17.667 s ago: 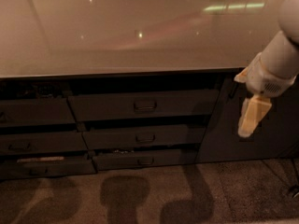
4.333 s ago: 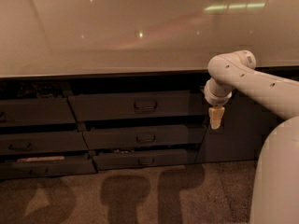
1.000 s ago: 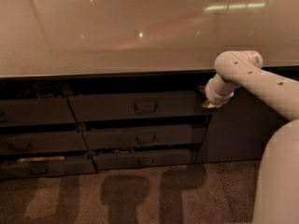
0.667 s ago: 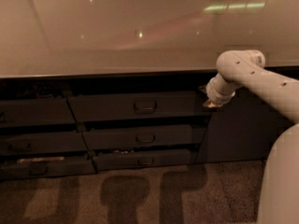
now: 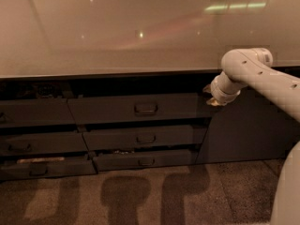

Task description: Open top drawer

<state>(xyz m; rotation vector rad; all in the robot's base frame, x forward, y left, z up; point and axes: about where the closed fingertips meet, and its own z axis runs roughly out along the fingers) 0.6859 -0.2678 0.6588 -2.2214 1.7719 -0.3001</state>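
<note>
Beneath the pale table (image 5: 140,36) edge, at the right end of the top drawer (image 5: 108,109): gripper (image 5: 213,97), tucked close, probably to catch that end rather than the central loop handle (image 5: 146,108) (well apart, leftward). Not yet pulled out, seemingly; grip open or closed, impossible to tell.

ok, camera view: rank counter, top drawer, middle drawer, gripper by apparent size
1. counter
2. top drawer
3. middle drawer, slightly narrower
4. gripper, smallest, at the top drawer's right end
</note>
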